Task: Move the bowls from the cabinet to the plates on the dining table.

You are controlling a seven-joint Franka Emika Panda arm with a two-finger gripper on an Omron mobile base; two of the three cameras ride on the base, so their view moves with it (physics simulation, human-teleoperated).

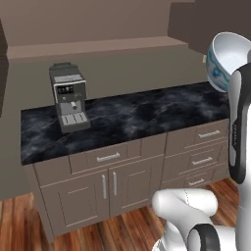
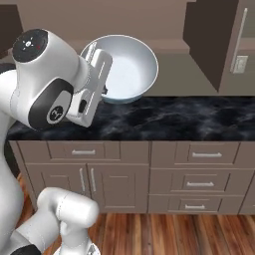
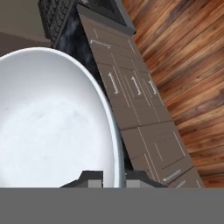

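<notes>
A deep white bowl (image 2: pixel 130 67) with a blue floral pattern on its outside (image 1: pixel 221 58) hangs tilted in the air above the black marble counter. My gripper (image 3: pixel 114 177) is shut on its rim, one fingertip inside the bowl (image 3: pixel 48 122) and one outside. In the right base view the white hand (image 2: pixel 94 79) sits at the bowl's left edge. The taupe-brown wall cabinet (image 2: pixel 214 45) with a long silver bar handle hangs at the upper right, apart from the bowl. The plates and the dining table are out of view.
A grey coffee machine (image 1: pixel 68 95) stands at the left end of the wall counter (image 1: pixel 142 117). Below it are taupe drawers and doors (image 2: pixel 199 169). The floor in front is wood (image 2: pixel 169 234).
</notes>
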